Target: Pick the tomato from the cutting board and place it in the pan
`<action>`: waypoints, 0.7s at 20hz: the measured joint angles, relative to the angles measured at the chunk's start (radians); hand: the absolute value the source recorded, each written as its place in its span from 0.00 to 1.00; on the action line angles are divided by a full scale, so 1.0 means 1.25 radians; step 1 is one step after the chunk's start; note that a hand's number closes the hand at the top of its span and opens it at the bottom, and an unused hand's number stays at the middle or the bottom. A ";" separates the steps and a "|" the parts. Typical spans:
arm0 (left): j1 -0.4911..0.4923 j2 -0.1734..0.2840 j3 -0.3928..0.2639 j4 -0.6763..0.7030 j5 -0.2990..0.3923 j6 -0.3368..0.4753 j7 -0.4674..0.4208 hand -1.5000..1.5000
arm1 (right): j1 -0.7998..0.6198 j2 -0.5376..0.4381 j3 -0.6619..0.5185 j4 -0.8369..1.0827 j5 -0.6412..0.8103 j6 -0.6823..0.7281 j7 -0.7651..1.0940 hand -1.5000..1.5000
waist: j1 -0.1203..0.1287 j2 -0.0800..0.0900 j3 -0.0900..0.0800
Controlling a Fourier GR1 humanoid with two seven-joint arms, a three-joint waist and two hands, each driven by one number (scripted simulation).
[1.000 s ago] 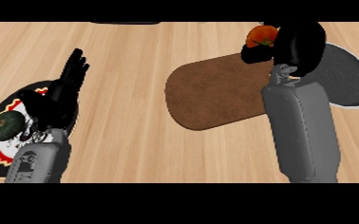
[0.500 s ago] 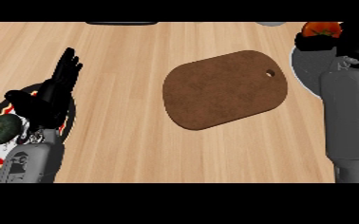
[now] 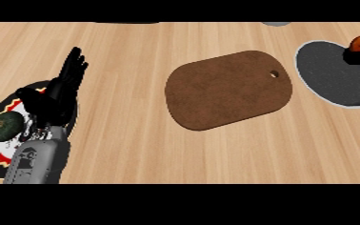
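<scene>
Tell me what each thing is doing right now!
Cutting board: flat on the counter, nothing on it.
Pan: at the right edge, partly out of view.
Tomato: over the pan, mostly cut off.
Left hand: open, fingers straight, resting at the left.
Plate: under the left hand.

I see even, bright light over wooden counter (image 3: 141, 143), no glare. Soft, faint shadow rims cutting board (image 3: 228, 89), darker beneath left hand (image 3: 60, 93). No blur, nothing out of focus. No edge bending noticed.
</scene>
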 measured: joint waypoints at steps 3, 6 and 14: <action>-0.006 -0.004 -0.008 -0.006 -0.006 0.001 0.003 0.50 | -0.011 -0.041 -0.038 0.112 -0.024 -0.058 -0.069 1.00 | 0.008 0.003 0.001; -0.012 -0.007 -0.014 -0.008 -0.005 -0.003 0.008 0.50 | -0.030 -0.075 -0.065 0.203 -0.041 -0.096 -0.120 1.00 | 0.016 0.007 0.002; -0.016 -0.004 -0.011 -0.010 0.001 -0.012 0.011 0.50 | -0.053 -0.095 -0.168 0.350 -0.172 0.003 -0.225 0.00 | 0.023 0.009 0.004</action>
